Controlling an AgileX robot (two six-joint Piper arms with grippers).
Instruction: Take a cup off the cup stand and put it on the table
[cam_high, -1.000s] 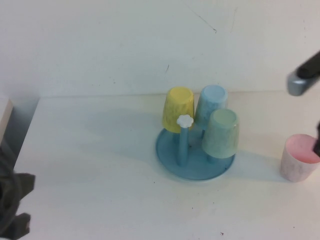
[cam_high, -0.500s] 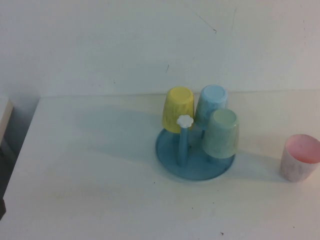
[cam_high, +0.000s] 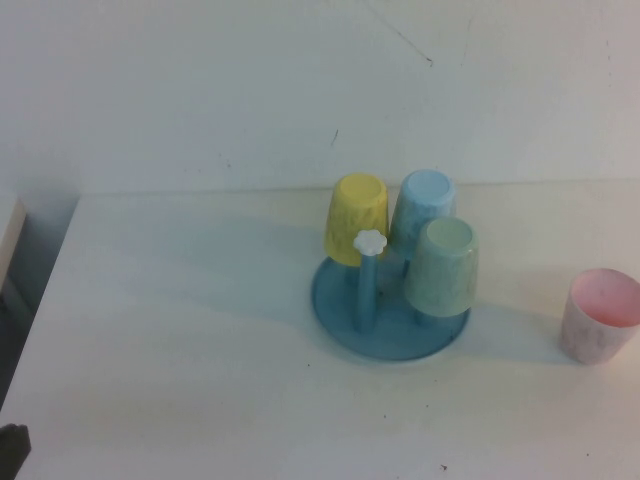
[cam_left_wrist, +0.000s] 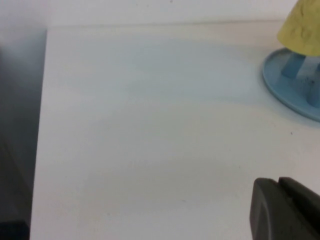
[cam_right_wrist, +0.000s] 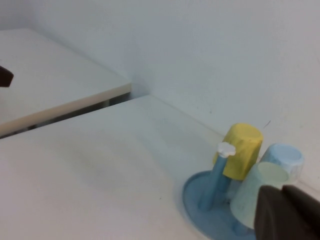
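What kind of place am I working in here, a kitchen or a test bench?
Likely a test bench: a bare white table against a blank wall, holding only a cup stand and the pink cup upright beside it. Left gripper and right gripper show at their wrist views' edges.

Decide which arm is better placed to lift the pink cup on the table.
Probably right. The cup stands right of the cup stand; the right gripper looks over that stand from nearby, while the left gripper sits at the far-left edge of the table.
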